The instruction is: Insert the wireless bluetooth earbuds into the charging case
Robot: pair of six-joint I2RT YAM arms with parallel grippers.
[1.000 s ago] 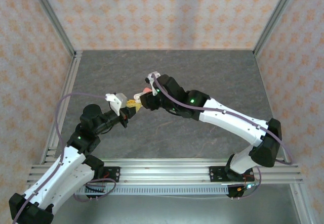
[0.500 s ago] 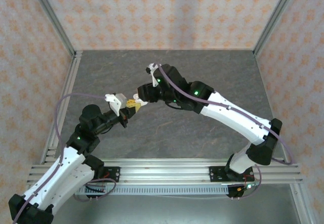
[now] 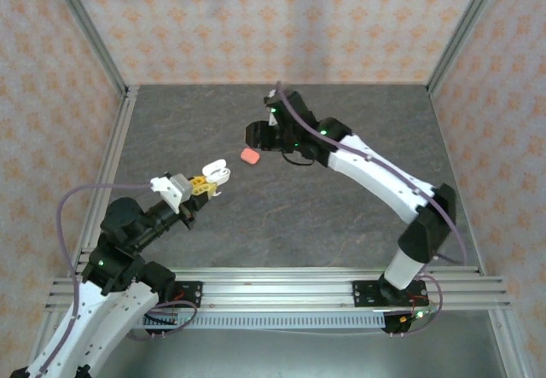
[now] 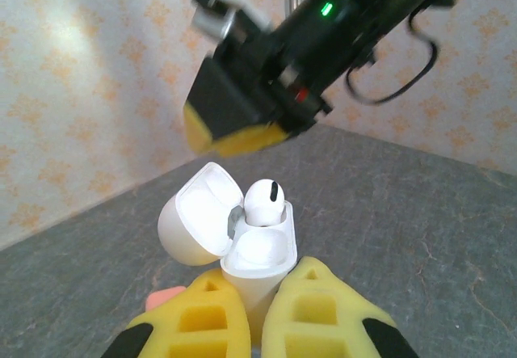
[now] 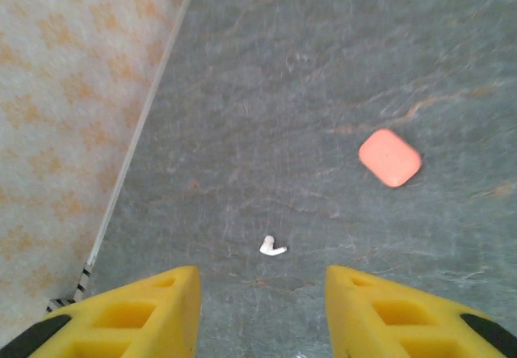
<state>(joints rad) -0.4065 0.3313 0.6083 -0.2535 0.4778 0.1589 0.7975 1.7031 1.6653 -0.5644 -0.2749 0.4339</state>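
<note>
My left gripper (image 4: 260, 284) is shut on the base of a white charging case (image 4: 257, 249) whose lid hangs open to the left. One white earbud (image 4: 264, 203) stands in the case, its head sticking up. From the top camera the case (image 3: 217, 171) sits at the tip of the left gripper (image 3: 206, 187), left of centre. My right gripper (image 5: 262, 293) is open and empty, high above the table. Below it a second white earbud (image 5: 272, 247) lies loose on the grey surface. The right gripper (image 3: 255, 132) hangs behind and to the right of the case.
A closed coral-pink case (image 3: 250, 156) lies on the grey table (image 3: 341, 216) between the two grippers, also the pink case (image 5: 390, 157) right of the loose earbud. The patterned left wall and its metal rail (image 5: 133, 156) run close by.
The right gripper has pulled away from the white case toward the back. The left arm has drawn back to the near left, still holding the case. The pink case is now uncovered.
</note>
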